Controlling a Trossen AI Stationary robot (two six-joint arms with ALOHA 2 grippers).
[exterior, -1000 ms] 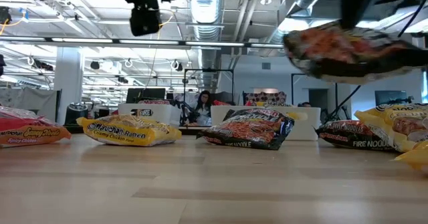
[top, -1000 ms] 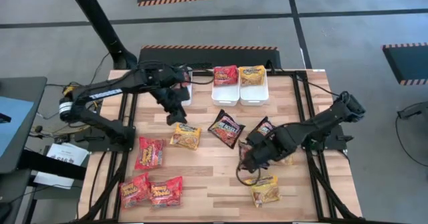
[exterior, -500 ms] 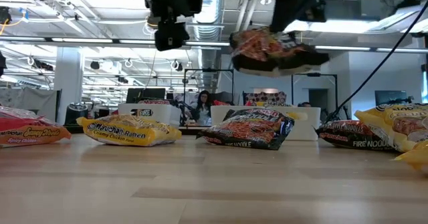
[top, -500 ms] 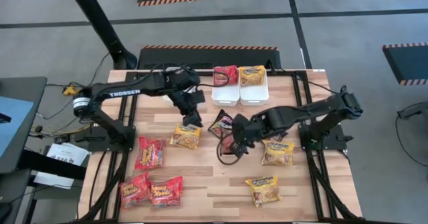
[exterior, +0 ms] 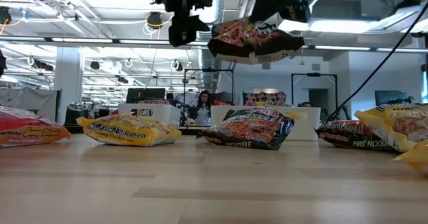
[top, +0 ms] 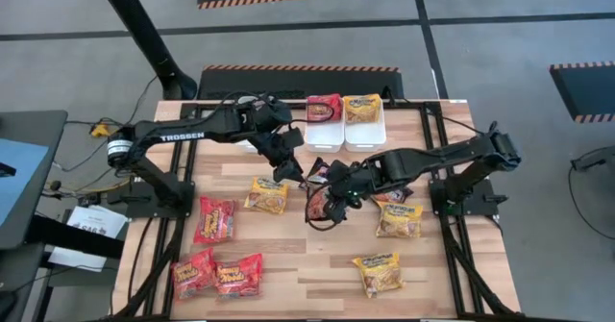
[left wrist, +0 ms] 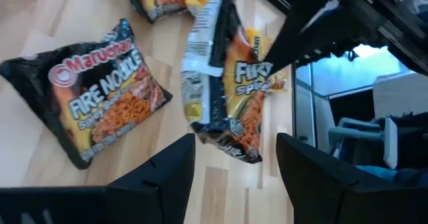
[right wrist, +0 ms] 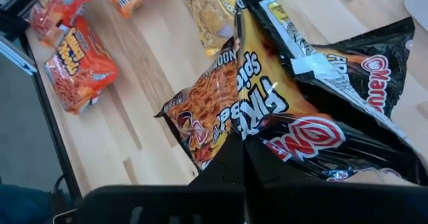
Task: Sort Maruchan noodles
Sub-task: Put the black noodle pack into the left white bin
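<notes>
High view – right claw (top: 332,199): over the middle of the table (top: 288,264), closed on a dark packet (top: 320,204) held clear of the wood.
High view – left claw (top: 289,168): just beside the right claw, toward the bins; its fingers cannot be made out from here.
High view – bins: three white bins (top: 344,135) at the far edge, one with a red packet (top: 324,108), one with a yellow packet (top: 362,108), one mostly hidden behind the left arm.
High view – loose noodles: three red packets (top: 216,264) near the left front corner; yellow ones by the centre and right front.
Low view – held packet: the dark packet (exterior: 251,40) hangs in the air, above a black Fire Noodle packet (exterior: 251,127) lying on the table.
Left wrist view – left claw (left wrist: 234,160): fingers (left wrist: 170,174) spread apart, nothing between them; the held packet (left wrist: 231,83) and a Fire Noodle packet (left wrist: 93,90) lie beyond.
Right wrist view – right claw (right wrist: 244,164): pinched tight on the crumpled dark packet (right wrist: 294,117).
</notes>
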